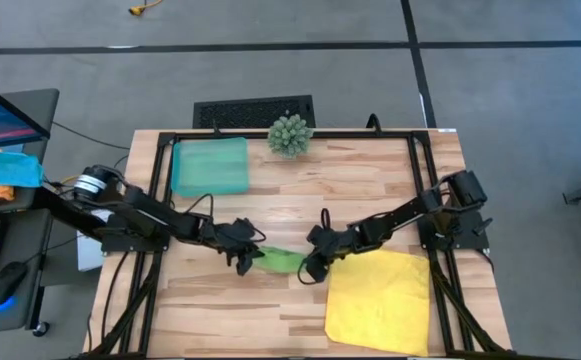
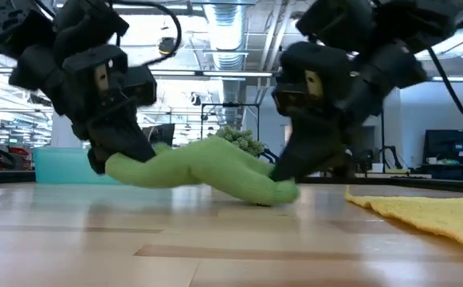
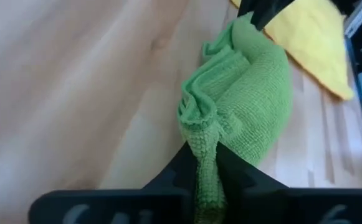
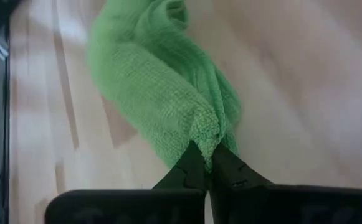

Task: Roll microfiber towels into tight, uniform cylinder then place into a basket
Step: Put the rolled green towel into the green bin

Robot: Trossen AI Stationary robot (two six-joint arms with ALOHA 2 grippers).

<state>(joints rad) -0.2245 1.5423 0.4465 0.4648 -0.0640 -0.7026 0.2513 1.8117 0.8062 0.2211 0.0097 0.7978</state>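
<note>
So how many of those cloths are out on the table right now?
2. The green towel, rolled up, is held at its two ends between the left claw and the right claw mid-table. The yellow towel lies flat nearby on the right arm's side.

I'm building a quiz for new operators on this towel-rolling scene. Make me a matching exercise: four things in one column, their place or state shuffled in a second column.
Things:
1. green towel
2. yellow towel
3. basket
4. spiky ball plant

Place or state:
A. lying flat near the table's front right
B. at the table's back edge, middle
C. rolled, one end in the left gripper, the other in the right gripper
D. at the table's back left, nothing in it

Pairs: 1-C, 2-A, 3-D, 4-B
</note>
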